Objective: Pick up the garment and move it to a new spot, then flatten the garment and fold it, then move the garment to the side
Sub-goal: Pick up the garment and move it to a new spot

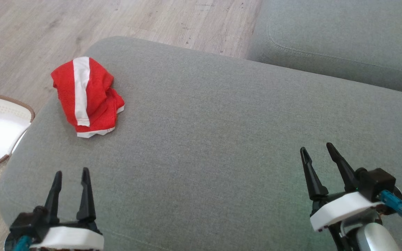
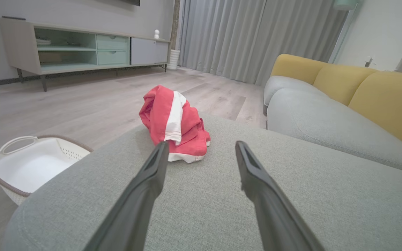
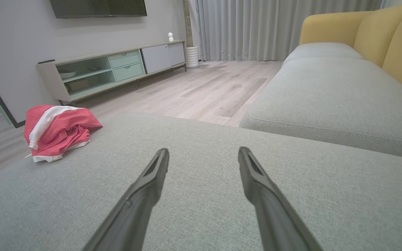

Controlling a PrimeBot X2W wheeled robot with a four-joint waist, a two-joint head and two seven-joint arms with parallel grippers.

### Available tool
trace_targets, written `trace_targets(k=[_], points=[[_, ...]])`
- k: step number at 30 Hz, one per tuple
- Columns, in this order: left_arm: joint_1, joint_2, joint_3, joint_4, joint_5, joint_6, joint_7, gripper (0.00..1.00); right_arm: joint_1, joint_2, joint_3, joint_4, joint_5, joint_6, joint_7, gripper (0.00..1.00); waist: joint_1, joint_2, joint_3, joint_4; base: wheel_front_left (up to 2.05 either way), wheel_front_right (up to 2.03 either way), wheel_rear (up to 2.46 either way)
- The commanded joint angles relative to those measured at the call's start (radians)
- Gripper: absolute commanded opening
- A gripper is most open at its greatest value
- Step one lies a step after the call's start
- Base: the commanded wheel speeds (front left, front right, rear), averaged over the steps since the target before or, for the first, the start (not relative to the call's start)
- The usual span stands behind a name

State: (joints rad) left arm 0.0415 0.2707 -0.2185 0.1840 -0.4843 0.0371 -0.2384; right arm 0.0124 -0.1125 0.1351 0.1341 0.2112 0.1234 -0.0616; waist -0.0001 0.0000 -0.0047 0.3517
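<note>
Where the head view looks down, a crumpled red garment [image 1: 96, 101], white-striped, lies near the far left corner of a grey woven cushion [image 1: 222, 122]; left end effector [image 1: 72, 170] and right end effector [image 1: 316, 146] gape wide, empty. Left wrist view: garment just ahead. Right wrist view: open cushion, garment far left.

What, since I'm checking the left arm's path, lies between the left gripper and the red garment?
Bare grey cushion, nothing else, between the left gripper and the red-and-white garment, seen in the head view.
</note>
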Motion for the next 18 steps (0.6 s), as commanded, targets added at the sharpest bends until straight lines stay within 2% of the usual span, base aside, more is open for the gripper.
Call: trace_targets(k=[1, 4, 7, 13, 18], points=[[-0.048, 0.011, 0.057, -0.038, -0.026, 0.008, 0.014, 1.0, -0.036, -0.009, 0.024, -0.034, 0.002, 0.007, -0.008, 1.0, 0.0001, 0.0, 0.003, -0.005, 0.0, 0.0, 0.0], [-0.072, 0.017, 0.064, -0.044, -0.039, 0.008, 0.039, 1.0, -0.039, -0.009, 0.025, -0.04, 0.001, 0.007, -0.005, 1.0, 0.0001, 0.0, 0.014, -0.01, 0.0, 0.0, 0.0], [-0.145, 0.048, 0.075, -0.051, -0.051, 0.004, 0.101, 1.0, -0.047, -0.014, 0.029, -0.054, -0.001, 0.007, -0.001, 1.0, 0.0001, 0.0, 0.039, -0.019, 0.0, 0.0, 0.0], [-0.336, 0.15, 0.147, 0.017, -0.119, -0.005, 0.268, 1.0, -0.084, -0.029, 0.046, -0.089, -0.008, 0.007, 0.019, 1.0, 0.0001, 0.0, 0.119, -0.068, 0.0, 0.0, 0.0], [-0.463, 0.251, 0.232, 0.111, -0.191, 0.0, 0.394, 1.0, -0.139, -0.05, 0.073, -0.134, -0.015, 0.007, 0.041, 1.0, 0.0001, 0.0, 0.232, -0.144, 0.0, 0.0, 0.0]])
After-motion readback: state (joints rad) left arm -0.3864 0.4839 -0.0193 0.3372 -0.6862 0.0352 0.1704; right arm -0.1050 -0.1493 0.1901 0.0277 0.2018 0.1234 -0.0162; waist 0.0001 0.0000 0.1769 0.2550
